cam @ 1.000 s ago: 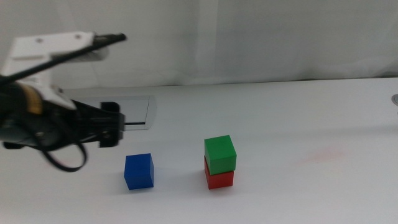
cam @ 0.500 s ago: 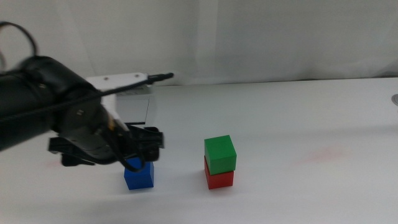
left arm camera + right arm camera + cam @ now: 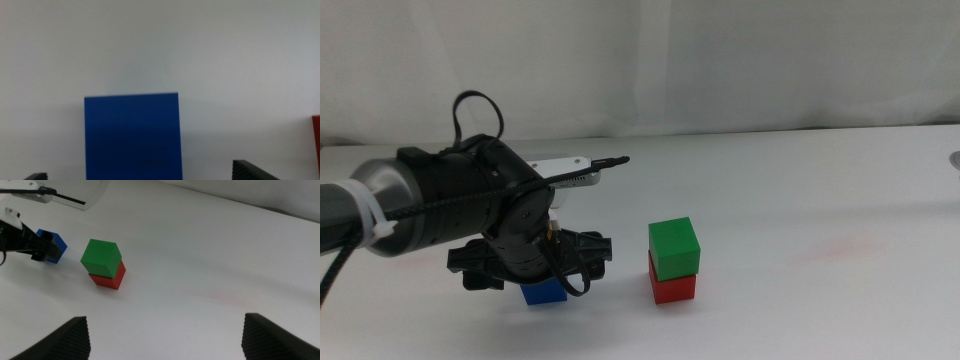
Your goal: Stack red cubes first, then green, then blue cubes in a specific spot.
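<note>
Middle view: the left gripper [image 3: 542, 272], jaws spread, had been lowered around the blue cube [image 3: 544, 292]; green [image 3: 674, 248] was already stacked on red [image 3: 672, 288].

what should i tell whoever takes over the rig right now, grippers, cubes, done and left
Left gripper: open, jaws either side of the blue cube, not closed on it; it has come in over that cube during the last second.
Right gripper: open, waiting back from the work, holding nothing.
Green cube sits on the red cube, slightly askew, on the white table.
Blue cube is on the table to the left of the stack in the middle view, apart from it.
Done: red placed, green stacked.
Left: grasp blue, lift it, set it on green.
</note>
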